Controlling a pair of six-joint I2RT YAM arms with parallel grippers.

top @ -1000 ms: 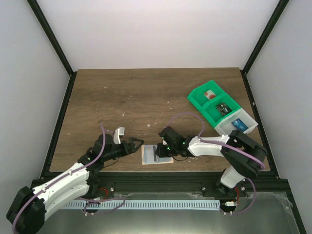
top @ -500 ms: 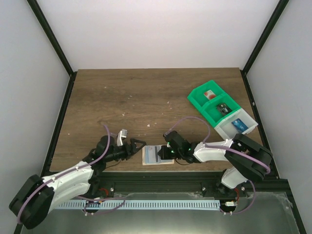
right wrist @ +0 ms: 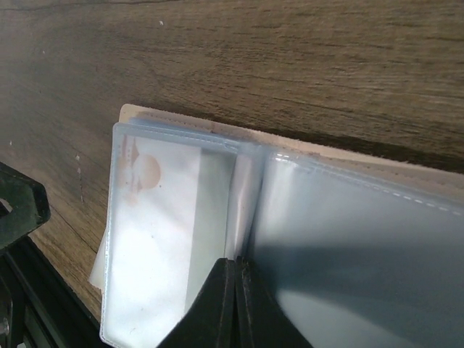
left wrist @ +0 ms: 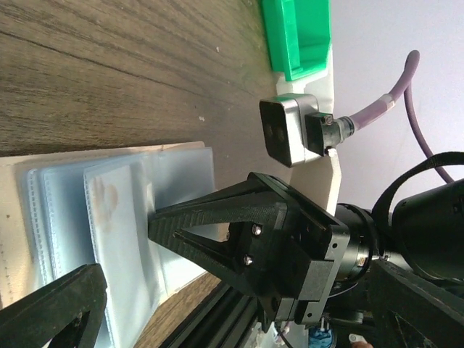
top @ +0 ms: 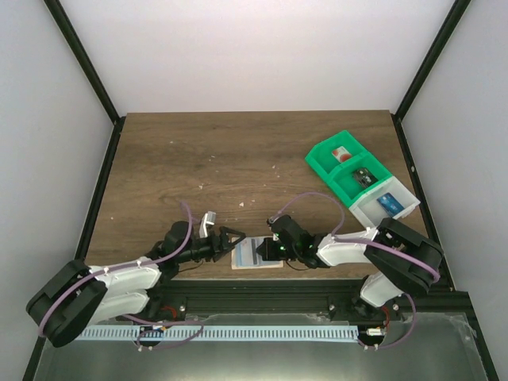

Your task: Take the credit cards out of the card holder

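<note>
The card holder [top: 248, 257] lies open near the table's front edge, tan outside with pale blue-grey clear pockets [right wrist: 341, 239]. A pale card [right wrist: 156, 239] with a reddish mark shows through the left pocket, also in the left wrist view [left wrist: 116, 217]. The dark card is not visible. My right gripper [top: 267, 251] is shut, its tip [right wrist: 236, 265] pressed into the fold between pockets; nothing shows between its fingers. It also shows in the left wrist view [left wrist: 210, 228]. My left gripper [top: 232, 240] is open and empty at the holder's left edge, facing the right gripper [left wrist: 239, 268].
A green-and-white compartment tray [top: 359, 181] with small items stands at the back right, its end showing in the left wrist view [left wrist: 297, 36]. The black front rail [top: 262, 292] runs just in front of the holder's near edge. The right wrist camera [left wrist: 288, 132] hangs close above the holder.
My left arm has moved right and lowered, bringing its open gripper up to the holder's left edge. My right gripper shifted slightly onto the holder and stays shut there.
</note>
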